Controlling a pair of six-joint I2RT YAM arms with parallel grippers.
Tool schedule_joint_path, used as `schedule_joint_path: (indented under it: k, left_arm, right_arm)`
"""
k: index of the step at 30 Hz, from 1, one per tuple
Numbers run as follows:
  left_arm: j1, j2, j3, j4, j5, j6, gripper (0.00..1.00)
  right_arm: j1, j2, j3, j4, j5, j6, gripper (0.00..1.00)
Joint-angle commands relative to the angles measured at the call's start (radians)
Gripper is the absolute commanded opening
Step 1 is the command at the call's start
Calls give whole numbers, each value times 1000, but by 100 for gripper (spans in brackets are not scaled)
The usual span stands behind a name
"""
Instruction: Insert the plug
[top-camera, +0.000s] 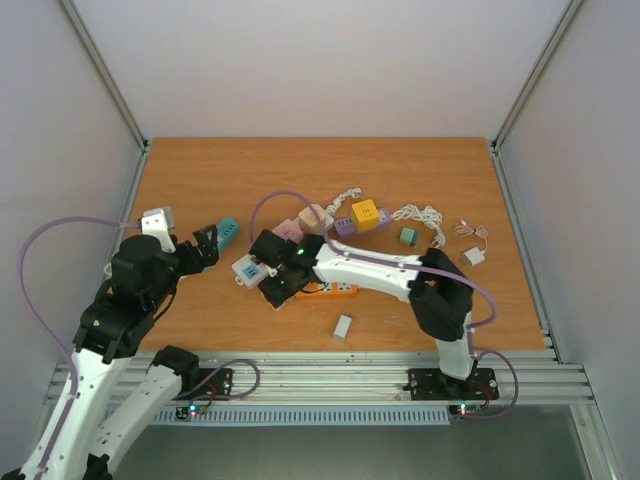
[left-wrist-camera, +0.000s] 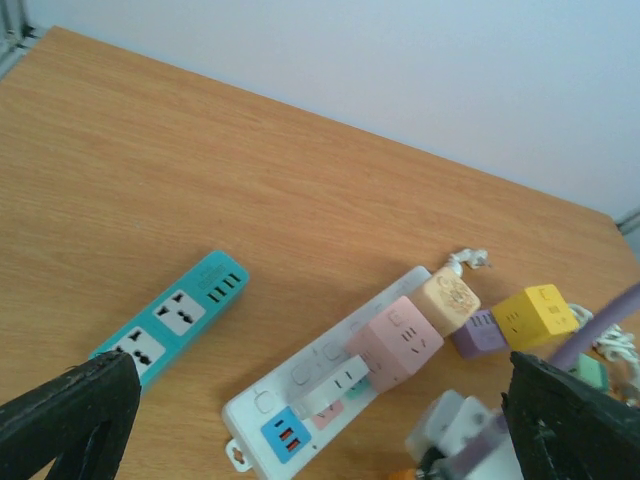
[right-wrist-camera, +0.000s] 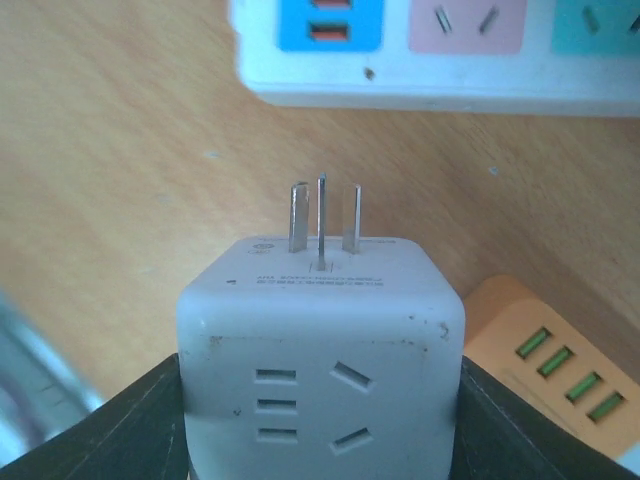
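Since the pins aren't in any socket yet, the task looks abt halfway at best: pickup done, insertion left. R-hand tool, i.e. the right gripper, is part-closed w/ a finger against each side of the white cube plug, so I read it as gripped. Whether it's clear of the worktop I can't tell. The plug is near the middle of the worktop, a bit toward the near edge, pins aimed at the long side of the white power strip but apart from it, bare wood between. The strip's blue USB panel is straight ahead, w/ a free pink socket just beside it. Pins face the strip's side, not its top, so prob. needs tipping over before pushing in. The left gripper is spread fully and has nothing in it, near the left edge by the teal strip. No bins or trays in view. One holder is the white strip itself, which carries a pink cube w/ a beige cube at its far end. An orange strip lies just beside the plug.
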Motion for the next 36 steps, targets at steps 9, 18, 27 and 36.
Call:
schedule_joint_path:
  k: [9,18,27,36]
  left_arm:
    - [3,20,-60,246,383,18,99]
    - [3,120,-36,350,595,-38,99]
    - [1,158,-65,660,897,-219,99]
    - [1,215,-70,893,1091,-430,87]
  right_arm:
    - [-267,-424,-216,288,-525,26,55]
    - [-419,-589,-235,379,-824,138,56]
    - [-432,-637,-215,482,-973,140,56]
    - [-431,-590,-150,577,-1112,245,57]
